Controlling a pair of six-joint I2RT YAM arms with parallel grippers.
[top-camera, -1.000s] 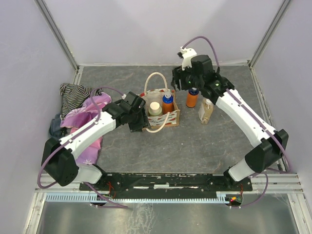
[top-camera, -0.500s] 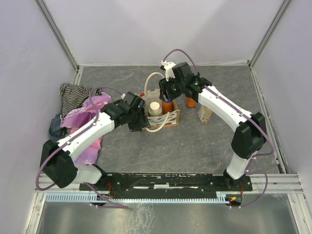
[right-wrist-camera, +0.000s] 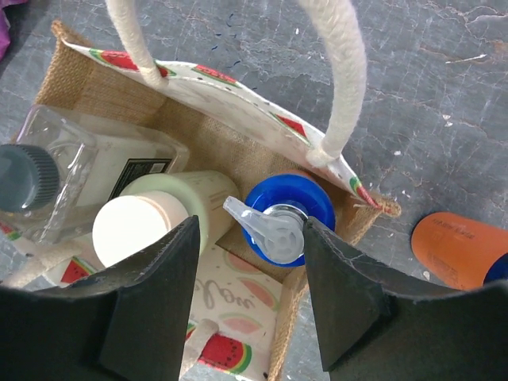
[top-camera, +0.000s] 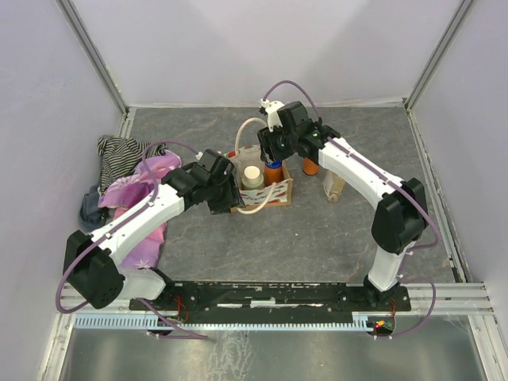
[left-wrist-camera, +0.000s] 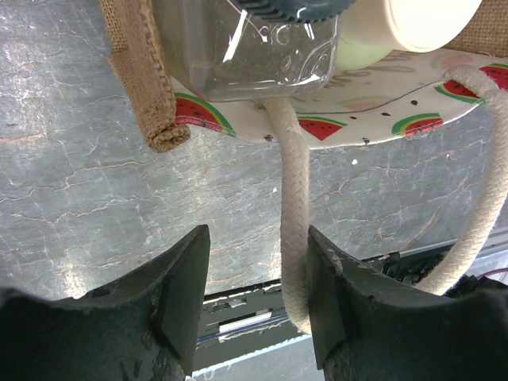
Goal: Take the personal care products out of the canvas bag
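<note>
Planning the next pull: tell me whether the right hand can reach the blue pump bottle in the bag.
Probably yes. The right hand hangs open right above the pump bottle, whose top stands clear in the canvas bag; the handle arches away beside it.

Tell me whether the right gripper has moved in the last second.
Yes. The right gripper swung left, from over the orange bottle standing outside to over the canvas bag.
</note>
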